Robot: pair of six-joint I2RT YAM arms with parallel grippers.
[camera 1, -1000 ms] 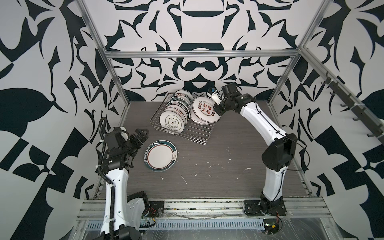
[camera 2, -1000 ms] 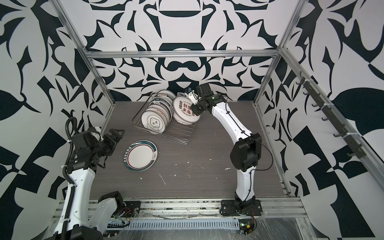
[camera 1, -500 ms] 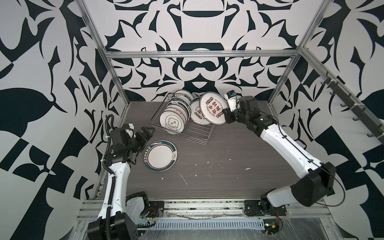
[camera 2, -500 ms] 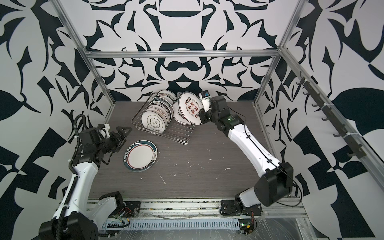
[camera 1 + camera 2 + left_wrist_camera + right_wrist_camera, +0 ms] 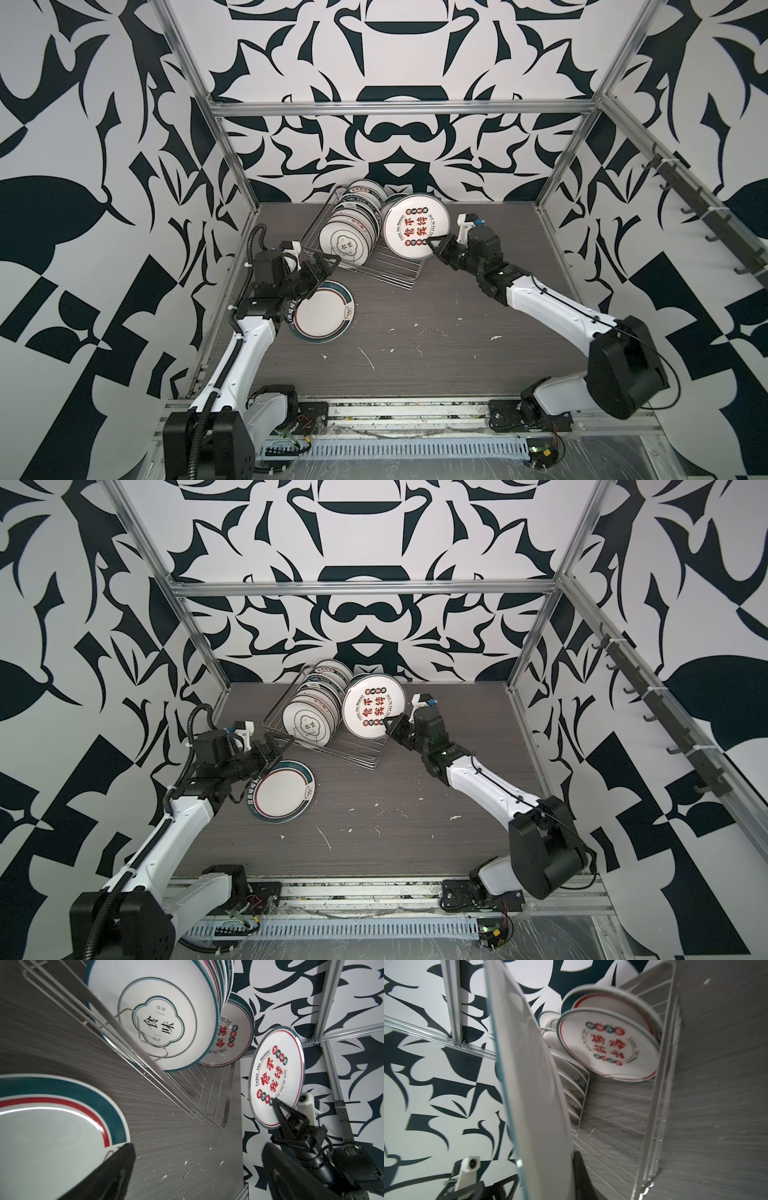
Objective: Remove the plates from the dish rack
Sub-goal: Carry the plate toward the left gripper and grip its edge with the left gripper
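The silver wire dish rack (image 5: 399, 274) stands at the back of the table with several plates (image 5: 345, 245) upright in it. My right gripper (image 5: 436, 245) is shut on the lower rim of a white plate with red characters (image 5: 415, 226), held upright above the rack's right end. In the right wrist view that plate (image 5: 533, 1084) shows edge-on between the fingers (image 5: 581, 1167), and another printed plate (image 5: 608, 1049) leans in the rack (image 5: 660, 1105). My left gripper (image 5: 326, 264) is open beside the rack's front left corner, over the rim of a teal-rimmed plate (image 5: 322, 311) lying flat.
Aluminium frame posts (image 5: 232, 166) and patterned walls close in the table on three sides. White flecks (image 5: 368, 357) dot the dark wood tabletop. A rail with hooks (image 5: 702, 216) runs along the right wall.
The right arm has moved a short way and turned its gripper, turning the red-character plate at the rack's right end. The left arm has reached forward toward the rack, still open.
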